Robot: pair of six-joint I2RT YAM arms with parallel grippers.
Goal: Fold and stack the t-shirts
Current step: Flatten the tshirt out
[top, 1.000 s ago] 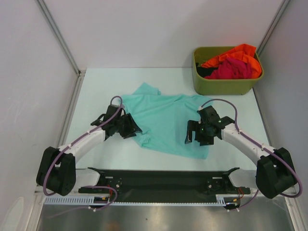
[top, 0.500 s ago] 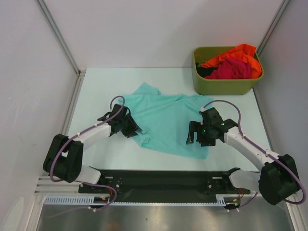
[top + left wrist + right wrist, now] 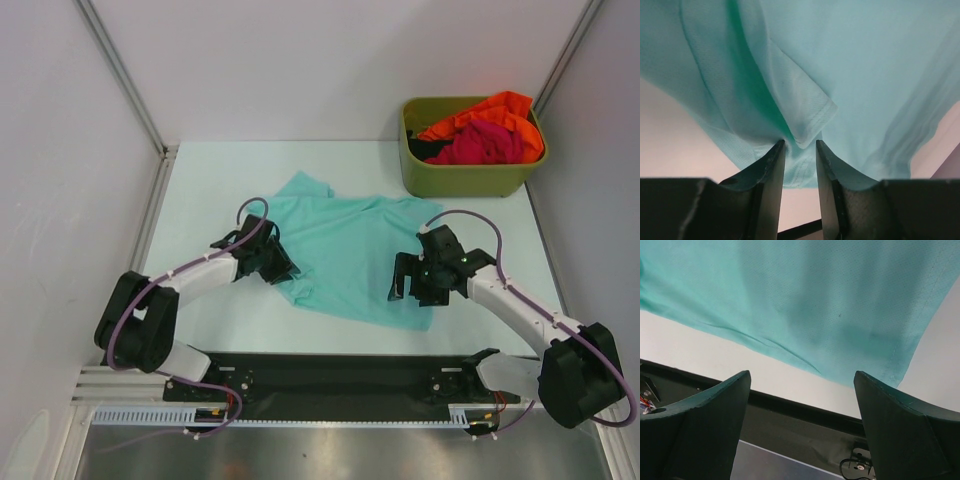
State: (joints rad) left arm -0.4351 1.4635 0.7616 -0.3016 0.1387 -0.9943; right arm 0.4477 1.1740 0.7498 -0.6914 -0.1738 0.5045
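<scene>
The teal t-shirt lies spread and crumpled on the white table, and fills the left wrist view and the right wrist view. My left gripper is at the shirt's left hem. Its jaws are nearly closed, with a fold of teal cloth just beyond the tips. My right gripper hovers wide open over the shirt's near right corner, empty. The orange t-shirt and the magenta-red t-shirt lie bunched in the bin.
The olive-green bin stands at the back right of the table. White walls enclose the table on the left, back and right. The black base rail runs along the near edge, just past the shirt's hem.
My left arm has reached further right, to the shirt's left hem. My right gripper has barely moved.
</scene>
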